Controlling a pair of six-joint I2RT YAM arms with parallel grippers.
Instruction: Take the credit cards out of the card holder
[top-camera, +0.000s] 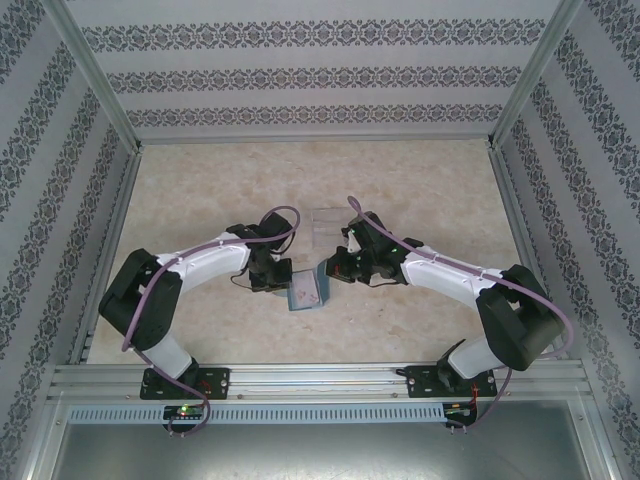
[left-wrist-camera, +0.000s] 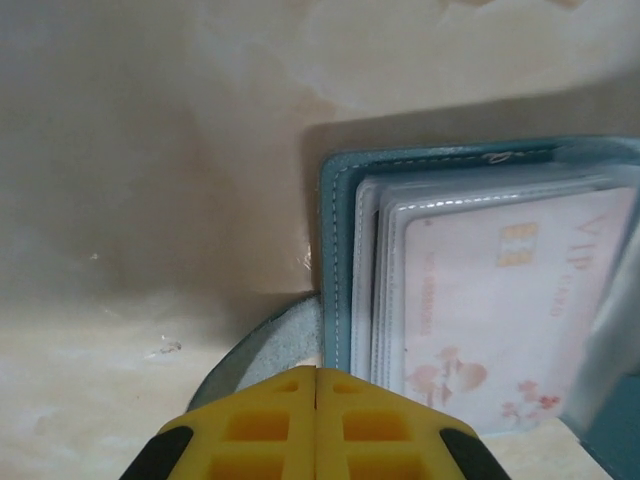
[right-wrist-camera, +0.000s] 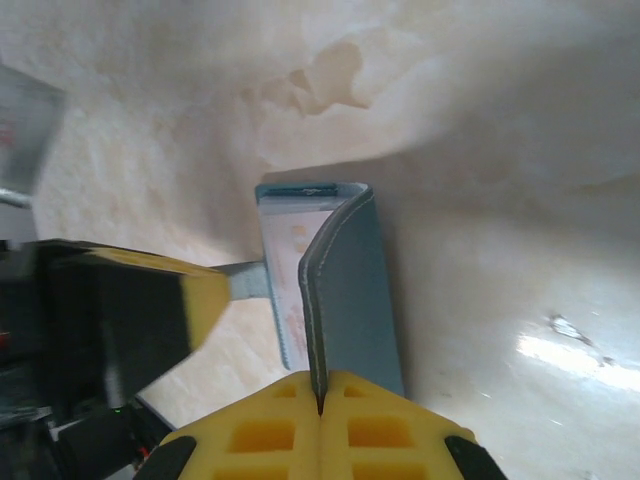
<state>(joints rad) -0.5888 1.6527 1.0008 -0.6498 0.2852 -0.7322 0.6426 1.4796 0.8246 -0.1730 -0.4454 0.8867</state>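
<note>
A small teal-blue card holder (top-camera: 306, 291) of stitched leather-like material is seen lying on a glossy, beige marbled table (top-camera: 420, 190), between two white-and-black robot arms. It is held from both sides.

In the left wrist view, one panel is laid flat and open. A raised seam is traced round its rounded corner. Inside it, a stack of clear, shiny plastic sleeves (left-wrist-camera: 375, 260) is seen, with at least three edges counted. One credit card (left-wrist-camera: 500, 320) is shown face up in the top sleeve: a thin pale lilac-pink rectangle with a gold chip, the letters VIP and a small floral print. How many cards are tucked beneath it cannot be told.

The left gripper (left-wrist-camera: 317, 375), with ribbed yellow fingers, is pressed together on the holder's curved grey-blue closure tab (left-wrist-camera: 270, 335), which is drawn out from the flat panel's edge.

In the right wrist view, the second panel is lifted upright, its matte grey-blue face turned sideways. The right gripper (right-wrist-camera: 320, 385), with matching yellow fingers, is clamped on that panel's thin upper edge.

One clear plastic box (top-camera: 326, 225) is set just beyond the holder. The workspace is enclosed by patterned wallpaper walls and aluminium rails.
</note>
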